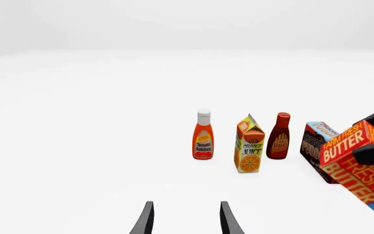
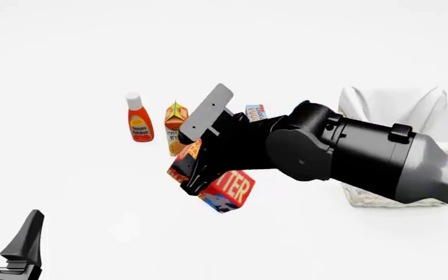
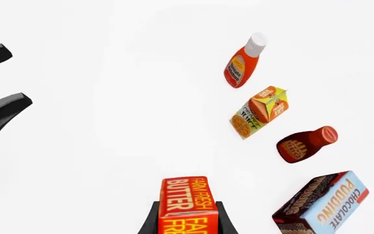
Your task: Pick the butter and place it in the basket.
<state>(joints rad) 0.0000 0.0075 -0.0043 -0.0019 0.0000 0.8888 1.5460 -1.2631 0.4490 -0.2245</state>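
Front view: right gripper (image 2: 200, 175) clamped on butter (image 2: 228, 189), box lifted off table, tilted. Basket (image 2: 380, 108) sits far right, behind right arm; butter must go that way. Right wrist view: butter long side runs out along fingers. Left gripper (image 2: 6, 236) spread apart, holds nothing, low at left.

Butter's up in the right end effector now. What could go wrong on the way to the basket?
1. The butter hangs tilted in the right end effector, gripped near one end; it may slip.
2. The orange juice and chocolate pudding stand close behind; a swing could topple them.
3. The basket sits partly hidden by the arm, so aiming is uncertain.
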